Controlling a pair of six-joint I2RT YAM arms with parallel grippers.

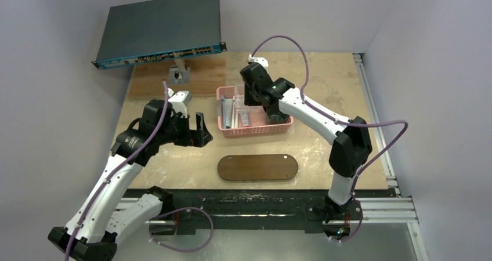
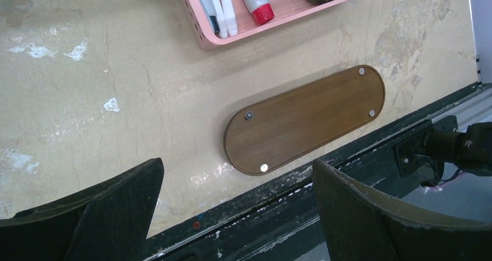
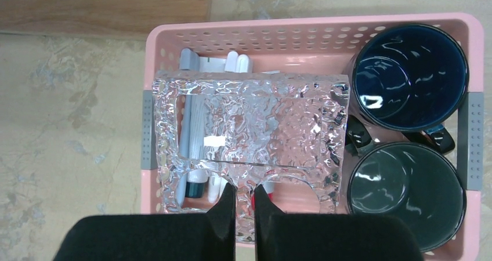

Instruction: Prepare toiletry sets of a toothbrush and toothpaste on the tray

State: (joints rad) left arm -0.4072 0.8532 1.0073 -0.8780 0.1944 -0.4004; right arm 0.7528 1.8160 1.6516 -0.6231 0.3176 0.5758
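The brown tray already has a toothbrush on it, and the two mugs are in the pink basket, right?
Not quite. The brown tray has nothing on it yet, as the left wrist view shows. The toothbrushes lie in the pink basket, and the two mugs are in that basket too.

The pink basket is dotted with rows of holes, one mug navy, the clear cover rippled like hammered glass, the tray dark brown wood-grain, the table mottled beige.
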